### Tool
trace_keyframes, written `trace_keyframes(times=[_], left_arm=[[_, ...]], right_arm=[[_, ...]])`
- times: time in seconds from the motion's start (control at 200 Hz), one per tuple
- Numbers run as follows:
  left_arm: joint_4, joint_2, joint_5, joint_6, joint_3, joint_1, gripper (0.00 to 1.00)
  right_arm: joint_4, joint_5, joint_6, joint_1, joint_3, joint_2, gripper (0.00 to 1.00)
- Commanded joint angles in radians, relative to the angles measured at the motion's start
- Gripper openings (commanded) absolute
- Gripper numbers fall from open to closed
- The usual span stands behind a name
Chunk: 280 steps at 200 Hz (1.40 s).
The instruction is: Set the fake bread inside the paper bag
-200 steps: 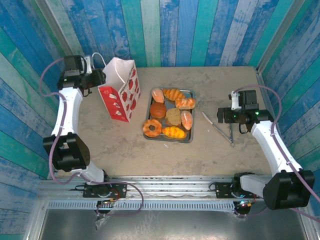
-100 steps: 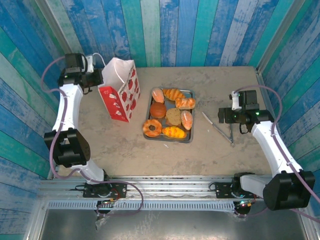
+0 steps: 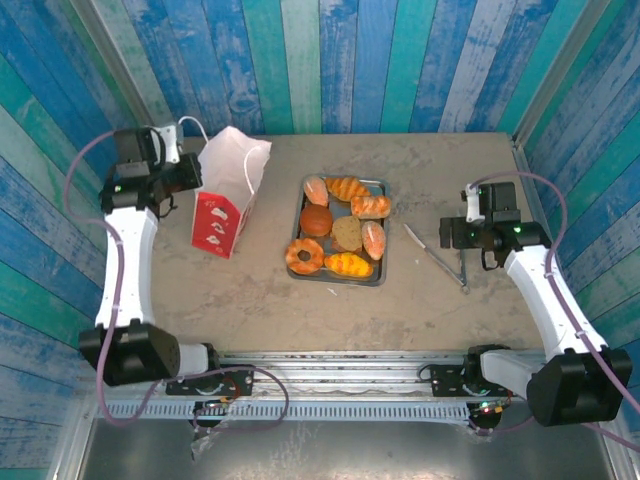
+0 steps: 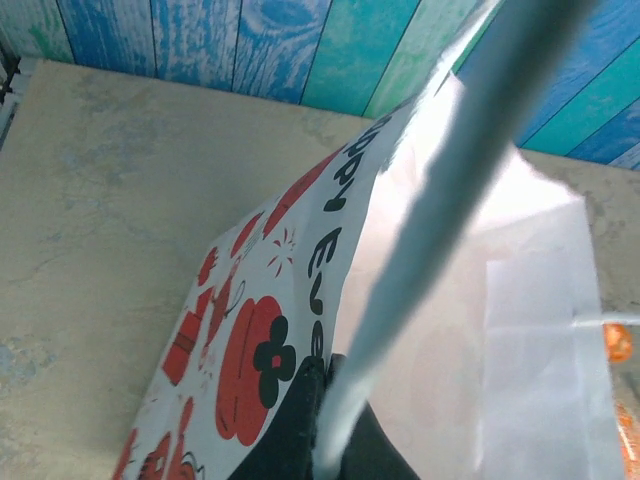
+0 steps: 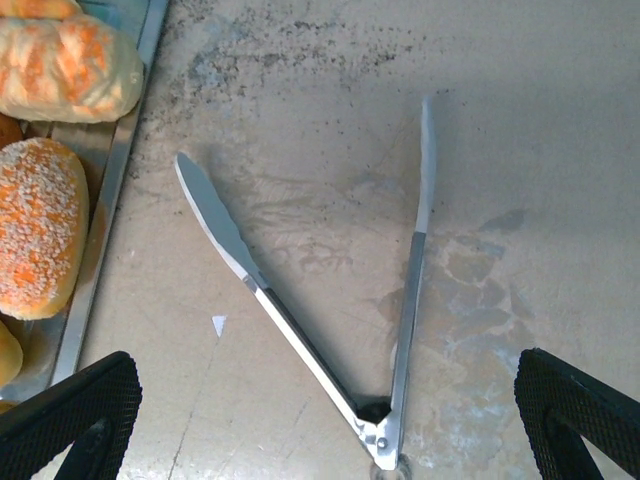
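The paper bag (image 3: 224, 200), white with red print, stands tilted at the table's left. My left gripper (image 3: 188, 172) is shut on its upper rim. In the left wrist view the black fingers (image 4: 300, 425) pinch the paper edge, with the printed side (image 4: 250, 340) to their left and the bag's white inside to their right. The fake bread (image 3: 340, 228), several golden pastries, lies on a grey metal tray (image 3: 335, 281) mid-table. Two rolls (image 5: 40, 225) show in the right wrist view. My right gripper (image 3: 455, 232) hangs open and empty over the table right of the tray, its midpoint (image 5: 325, 425) near the tongs' hinge.
Metal tongs (image 3: 437, 257) lie splayed open on the table right of the tray, directly under the right gripper (image 5: 320, 300). The tray's rim (image 5: 120, 170) runs along the left of the right wrist view. Blue plank walls enclose the table on three sides.
My left gripper has shut on the bag's rim and pulled it left and nearer, tipping the bag. The right arm and the bread have stayed still.
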Motion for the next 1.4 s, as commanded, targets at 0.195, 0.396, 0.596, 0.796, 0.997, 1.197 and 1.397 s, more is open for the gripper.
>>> trace_keyframes(times=[0.195,0.396,0.596,0.796,0.997,1.197,1.397], left_arm=[[0.027,-0.177,0.102,-0.075,-0.153,0.001,0.0],[0.067,-0.182,0.13,-0.094,-0.218,-0.001,0.0],[0.112,-0.172,0.148,-0.106,-0.251,0.0,0.12],[0.122,-0.195,0.071,-0.069,-0.227,0.001,0.59],[0.221,-0.316,-0.018,-0.069,-0.28,-0.002,0.83],[0.296,-0.41,-0.064,-0.058,-0.353,0.002,0.88],[0.309,-0.41,-0.055,-0.048,-0.363,0.001,0.89]], right_arm=[[-0.076,0.043,0.002,-0.004,-0.02,-0.04,1.0],[-0.095,0.047,0.028,-0.004,-0.015,-0.03,1.0],[-0.119,-0.007,0.097,-0.004,-0.029,0.012,1.0],[-0.068,0.01,0.191,-0.004,-0.123,-0.003,1.0],[-0.035,0.035,0.214,-0.004,-0.181,0.034,1.0],[0.027,0.045,0.22,-0.004,-0.216,0.126,1.0],[0.071,0.028,0.216,-0.002,-0.215,0.224,1.0]])
